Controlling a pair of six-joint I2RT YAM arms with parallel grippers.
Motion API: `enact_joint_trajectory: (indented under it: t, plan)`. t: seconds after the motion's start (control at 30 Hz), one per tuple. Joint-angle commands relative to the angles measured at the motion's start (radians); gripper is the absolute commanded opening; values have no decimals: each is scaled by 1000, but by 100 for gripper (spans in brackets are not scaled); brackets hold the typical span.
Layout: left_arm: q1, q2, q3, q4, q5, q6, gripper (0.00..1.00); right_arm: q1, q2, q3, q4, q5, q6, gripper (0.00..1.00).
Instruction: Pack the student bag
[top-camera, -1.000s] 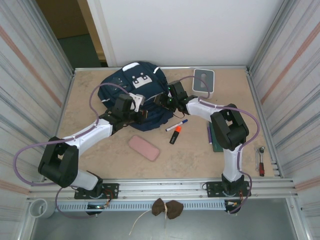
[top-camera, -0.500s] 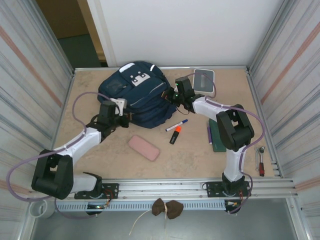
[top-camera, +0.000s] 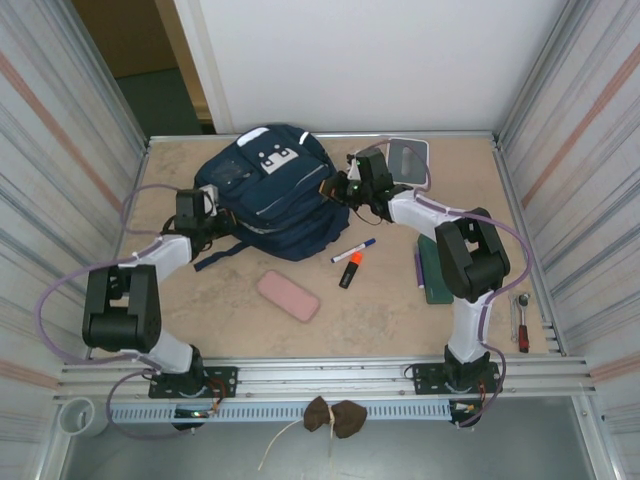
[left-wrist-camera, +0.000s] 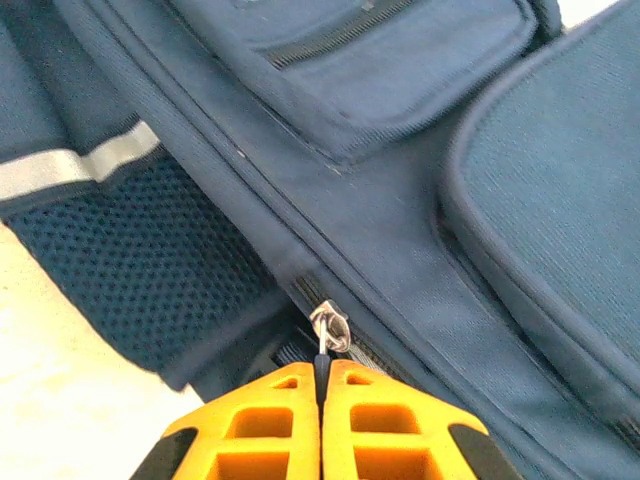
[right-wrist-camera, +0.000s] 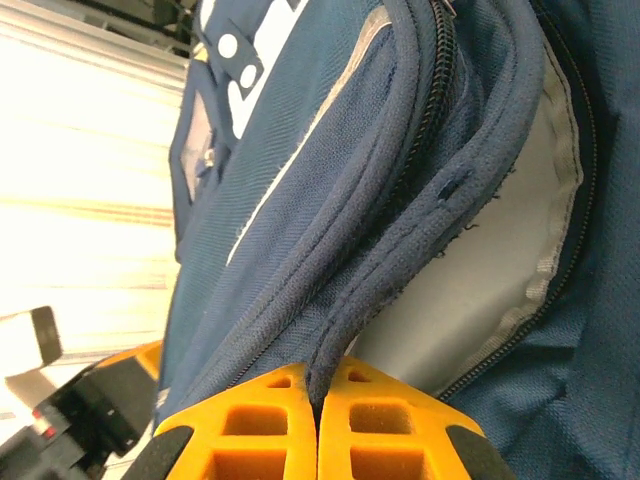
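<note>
Left gripper (left-wrist-camera: 322, 378) is pinched fully closed on the silver zipper pull (left-wrist-camera: 329, 328) of the student bag (top-camera: 268, 200), which lies at the far left of the table (top-camera: 400, 310), between my two arms. Right gripper (right-wrist-camera: 318, 388) is clamped tight on the piped rim (right-wrist-camera: 400, 265) of the bag's opening, and its wrist camera shows me light grey lining (right-wrist-camera: 480, 270) inside. From above I see white patches (top-camera: 272, 158) on the bag; their markings are too small to read.

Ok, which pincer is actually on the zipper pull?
The left pincer: it is shut on the small metal zipper pull of the student bag. The right pincer clamps the bag's padded opening edge instead.
</note>
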Motion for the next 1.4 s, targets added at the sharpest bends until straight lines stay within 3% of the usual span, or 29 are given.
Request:
enact_joint_trajectory:
  t: [0.0,0.1,0.2,0.27,0.43,0.53,0.63,0.9,1.07,1.23,1.37]
  plan:
    - [55,44,47,7,-58,-52,0,-38,-10,66,20,-63,-28,0]
    - [67,33,53,10,-15,-58,10,-32,-6,86,-6,-77,-38,0]
    - [62,-59,-7,54,34,-59,37,-28,-5,97,-2,-99,-22,0]
    - [37,-154,-49,73,27,-31,49,-22,-10,102,14,-114,-1,0]
    - [-187,-336,-69,77,-136,224,76,-11,-34,148,16,-151,19,0]
    - [-322,-332,-49,118,-159,390,84,-5,-41,170,13,-167,30,0]
    - [-401,-267,12,103,-163,501,86,0,-40,185,15,-179,49,0]
    - [-476,-42,201,25,-317,638,92,23,-39,212,9,-205,64,0]
    - [-475,74,289,0,-370,649,87,16,-56,181,-12,-208,49,0]
    - [-451,98,321,-5,-353,592,51,-6,-105,144,-137,-168,-45,6]
    - [-397,69,301,9,-231,503,13,-41,-176,75,-220,-113,-117,14]
